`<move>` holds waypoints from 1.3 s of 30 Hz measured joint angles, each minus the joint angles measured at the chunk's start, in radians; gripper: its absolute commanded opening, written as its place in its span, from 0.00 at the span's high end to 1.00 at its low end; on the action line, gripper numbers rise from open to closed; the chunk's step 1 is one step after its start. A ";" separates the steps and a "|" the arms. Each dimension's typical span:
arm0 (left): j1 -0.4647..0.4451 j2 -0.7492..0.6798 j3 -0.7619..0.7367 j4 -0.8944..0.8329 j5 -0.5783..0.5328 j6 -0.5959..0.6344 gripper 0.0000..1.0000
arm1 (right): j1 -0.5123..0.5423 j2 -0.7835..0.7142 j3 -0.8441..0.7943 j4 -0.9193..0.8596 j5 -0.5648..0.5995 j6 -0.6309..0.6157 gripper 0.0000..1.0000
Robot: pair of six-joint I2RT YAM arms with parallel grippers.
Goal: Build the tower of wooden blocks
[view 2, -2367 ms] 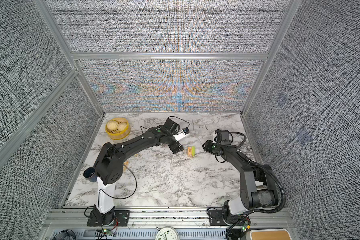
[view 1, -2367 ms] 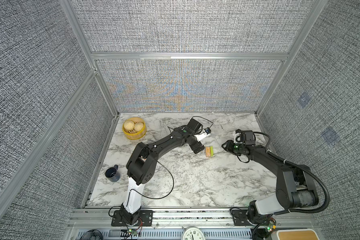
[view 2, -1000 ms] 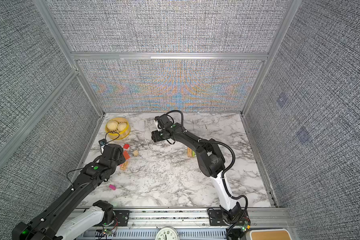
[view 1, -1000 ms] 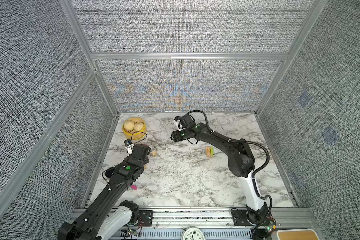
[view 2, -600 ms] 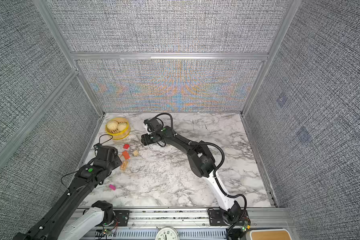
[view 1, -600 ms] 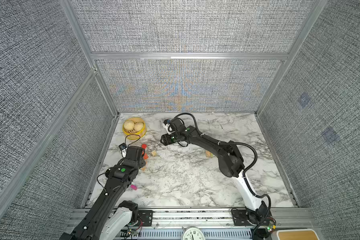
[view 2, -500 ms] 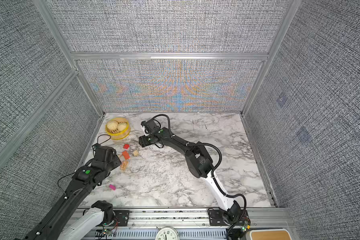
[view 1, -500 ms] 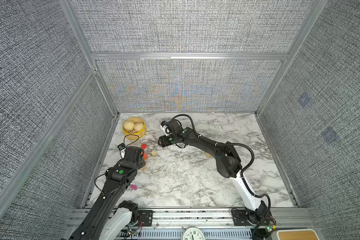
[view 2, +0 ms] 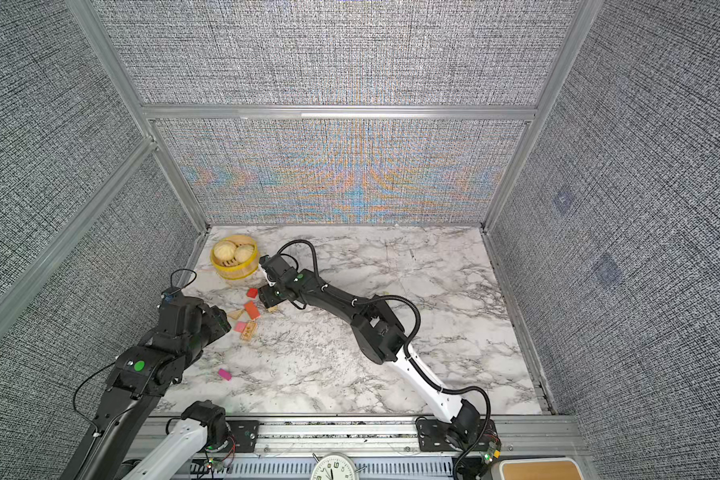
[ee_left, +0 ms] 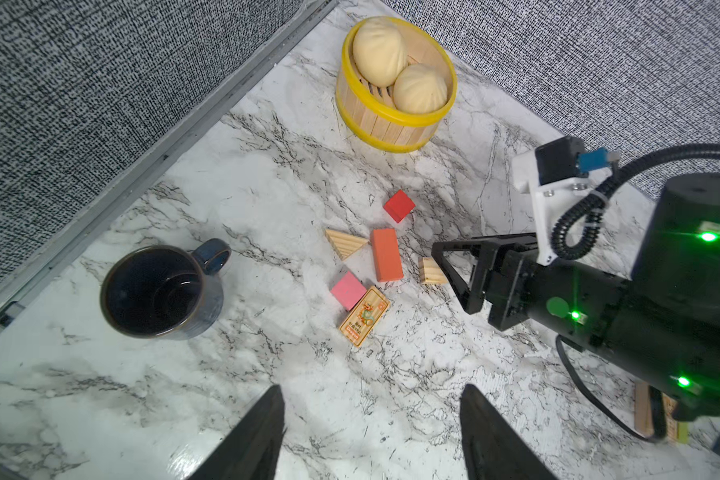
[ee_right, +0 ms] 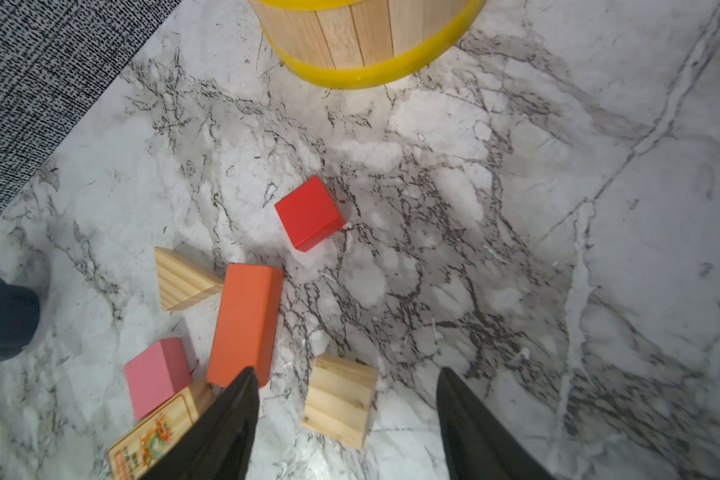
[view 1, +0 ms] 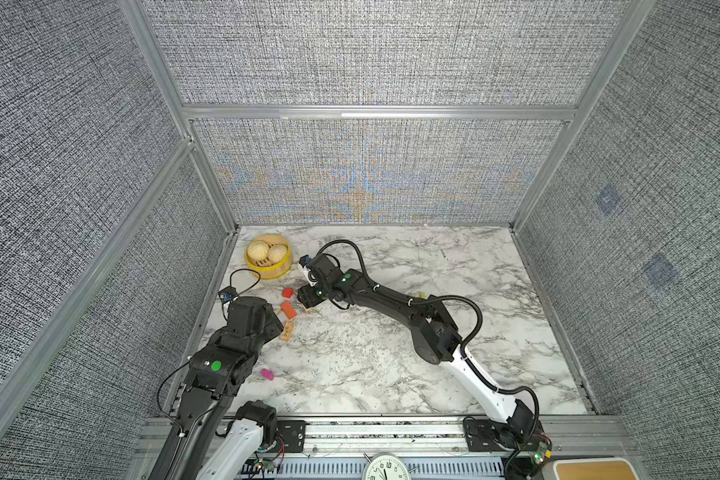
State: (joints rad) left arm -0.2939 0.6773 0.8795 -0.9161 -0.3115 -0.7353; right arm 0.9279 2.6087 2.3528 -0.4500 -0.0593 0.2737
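Magenta wood first: one lone block (view 1: 267,374) lies nearest on the marble bench (view 1: 350,374). Beyond it the left pincer (ee_left: 371,388) hangs wide and empty. Farther on, the loose wood blocks (ee_left: 386,254) lie scattered flat. At their three o'clock the right pincer (ee_right: 346,372) gapes wide astride a tan cube (ee_right: 339,401) without touching it. The yellow steamer (view 1: 268,272) sits at twelve o'clock.

Black arms (view 1: 375,296), white links (view 1: 474,376), green dots (view 1: 216,365)
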 measured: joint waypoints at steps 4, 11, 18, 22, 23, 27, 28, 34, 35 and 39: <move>0.000 -0.022 0.015 -0.032 0.000 0.005 0.32 | 0.016 0.027 0.020 -0.007 0.041 -0.011 0.33; 0.000 -0.038 0.018 -0.058 0.001 0.010 0.32 | 0.033 0.045 0.023 -0.011 0.100 -0.025 0.41; 0.000 -0.049 0.018 -0.068 0.005 0.010 0.32 | 0.054 0.045 0.000 -0.011 0.116 -0.029 0.49; 0.000 -0.053 0.014 -0.073 0.006 0.010 0.32 | 0.063 0.040 -0.022 -0.003 0.131 -0.037 0.53; 0.000 -0.054 0.013 -0.074 0.006 0.010 0.32 | 0.064 0.038 -0.026 -0.002 0.133 -0.037 0.55; 0.000 -0.061 0.010 -0.077 0.007 0.010 0.32 | 0.064 0.031 -0.040 0.001 0.144 -0.037 0.61; 0.000 -0.061 0.008 -0.077 0.007 0.010 0.32 | 0.064 0.028 -0.045 0.002 0.147 -0.037 0.63; 0.000 -0.060 0.007 -0.079 0.026 0.010 0.31 | 0.067 0.002 -0.086 0.005 0.160 -0.037 0.71; 0.000 -0.060 0.006 -0.077 0.027 0.010 0.31 | 0.068 -0.006 -0.098 0.005 0.162 -0.036 0.73; 0.000 -0.044 0.005 -0.059 0.048 0.024 0.30 | 0.071 -0.051 -0.151 0.007 0.170 -0.036 0.75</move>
State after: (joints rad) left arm -0.2943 0.6331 0.8848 -0.9752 -0.2630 -0.7109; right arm 0.9985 2.5572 2.2013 -0.4431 0.1104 0.2379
